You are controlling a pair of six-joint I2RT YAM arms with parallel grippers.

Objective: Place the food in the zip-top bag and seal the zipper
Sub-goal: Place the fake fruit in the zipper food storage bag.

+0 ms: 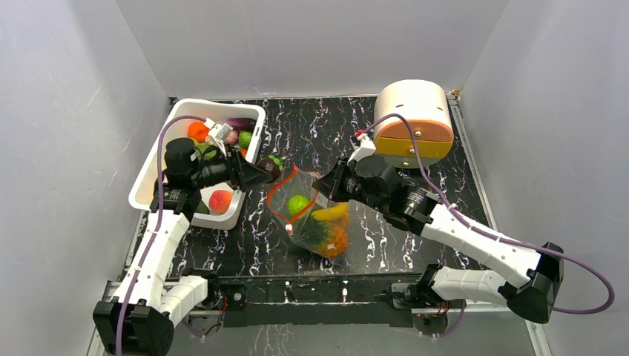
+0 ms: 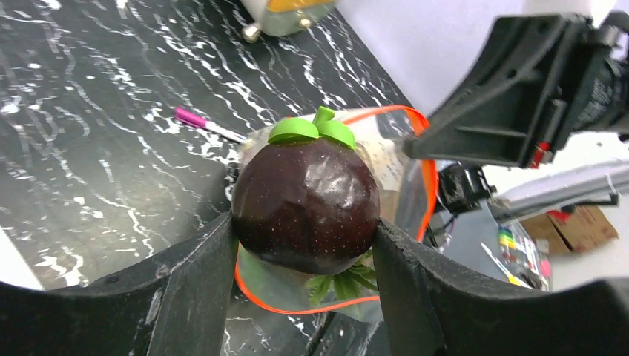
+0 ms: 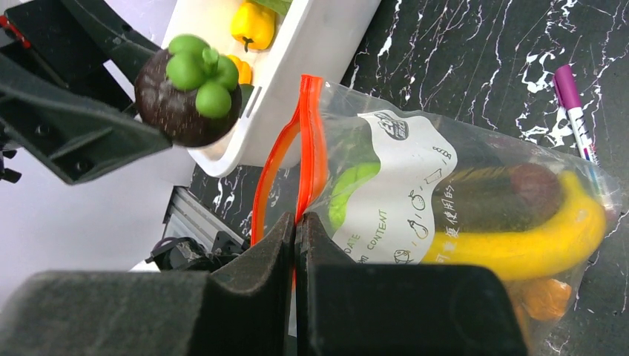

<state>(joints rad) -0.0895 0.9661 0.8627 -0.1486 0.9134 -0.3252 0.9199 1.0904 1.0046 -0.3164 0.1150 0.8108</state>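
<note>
left gripper (image 2: 304,245): clamped on dark purple fruit (image 2: 305,206), just left of bag mouth | right gripper (image 3: 297,222): pinched together on zipper (image 3: 311,141) | bag (image 1: 315,215): on bench (image 1: 415,245), holding food (image 1: 330,226)

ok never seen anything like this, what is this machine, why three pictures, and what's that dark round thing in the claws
It is a robot with two white arms bolted at the near edge of a black marbled table. Each arm ends in a two-finger pincer. One picture looks down from above; the other two come from small cameras on the wrists, so each shows its own fingers up close.

The left pincer is shut on a toy mangosteen, a dark purple fruit with a green cap, held just left of the mouth of the zip-top bag. The right pincer is pinched shut on the bag's orange-red zipper, holding it open. A banana and other toy food are already inside.

Also on the table: a white tub with more toy food, a purple pen, and a round cream container.
</note>
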